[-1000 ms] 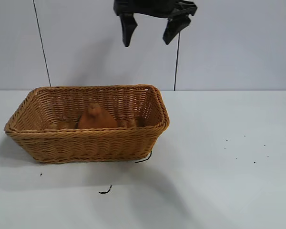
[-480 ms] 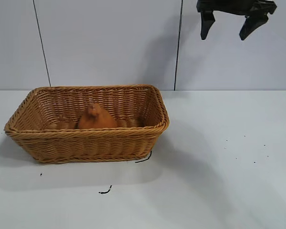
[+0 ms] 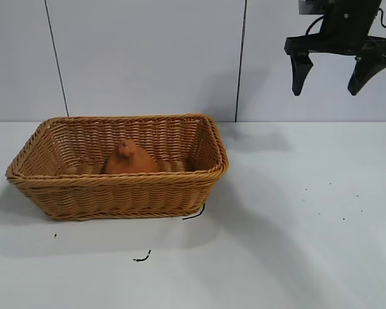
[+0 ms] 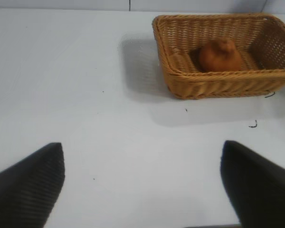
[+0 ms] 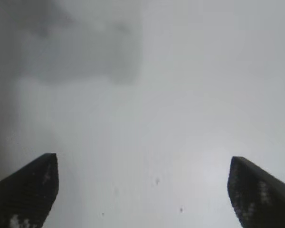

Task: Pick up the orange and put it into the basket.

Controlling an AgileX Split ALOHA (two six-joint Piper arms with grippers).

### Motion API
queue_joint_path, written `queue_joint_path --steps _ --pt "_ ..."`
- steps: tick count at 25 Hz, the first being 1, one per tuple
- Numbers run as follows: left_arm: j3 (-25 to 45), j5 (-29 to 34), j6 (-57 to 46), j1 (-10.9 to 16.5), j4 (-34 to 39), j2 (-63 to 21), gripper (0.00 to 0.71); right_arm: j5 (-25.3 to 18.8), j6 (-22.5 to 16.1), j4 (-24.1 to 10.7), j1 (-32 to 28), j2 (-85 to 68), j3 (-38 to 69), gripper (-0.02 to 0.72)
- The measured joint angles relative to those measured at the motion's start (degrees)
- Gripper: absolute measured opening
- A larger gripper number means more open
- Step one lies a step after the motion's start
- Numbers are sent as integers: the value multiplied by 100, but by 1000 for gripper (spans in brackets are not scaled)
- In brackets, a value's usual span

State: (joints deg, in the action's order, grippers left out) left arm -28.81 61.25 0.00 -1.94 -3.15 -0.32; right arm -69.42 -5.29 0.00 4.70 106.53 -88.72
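The orange (image 3: 130, 159) lies inside the wicker basket (image 3: 116, 193) at the left of the table. It also shows in the left wrist view (image 4: 220, 56), inside the basket (image 4: 213, 85). My right gripper (image 3: 339, 77) hangs open and empty high above the right side of the table, far from the basket. In its own view the right gripper (image 5: 142, 190) shows only bare table between its fingers. My left gripper (image 4: 142, 185) is open and empty over bare table, away from the basket; it is out of the exterior view.
A short black thread (image 3: 141, 258) lies on the table in front of the basket and another (image 3: 194, 213) at its right front corner. Small dark specks (image 3: 331, 206) dot the white table on the right. A grey wall stands behind.
My right gripper has moved from above the basket to the right and come down a little, staying open. The orange and basket have not moved.
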Motion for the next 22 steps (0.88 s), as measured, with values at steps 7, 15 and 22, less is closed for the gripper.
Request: queue_joint_path --steps 7,15,22 --pt "0 5 0 0 0 0 639 0 4 0 0 -2295 2410 683" --pt "0 5 0 0 0 0 639 68 190 30 0 -5127 4410 683" --pt "0 5 0 0 0 0 639 1031 529 30 0 -7652 5709 683"
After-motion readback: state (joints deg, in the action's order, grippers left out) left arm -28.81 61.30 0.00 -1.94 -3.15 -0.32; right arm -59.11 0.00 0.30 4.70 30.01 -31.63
